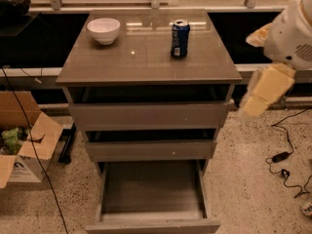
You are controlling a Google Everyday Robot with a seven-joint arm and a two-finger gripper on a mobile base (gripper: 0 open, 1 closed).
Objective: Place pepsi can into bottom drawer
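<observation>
The pepsi can, dark blue with a silver top, stands upright on the glossy cabinet top, right of centre. The bottom drawer is pulled wide open at the base of the cabinet and nothing lies in it. My gripper is a pale yellow part under the white arm housing at the right edge of the view. It hangs beside the cabinet's right side, higher than the can and well to its right, touching nothing.
A white bowl sits at the back left of the cabinet top. The two upper drawers are slightly open. A cardboard box and a black cable lie on the floor at left, more cables at right.
</observation>
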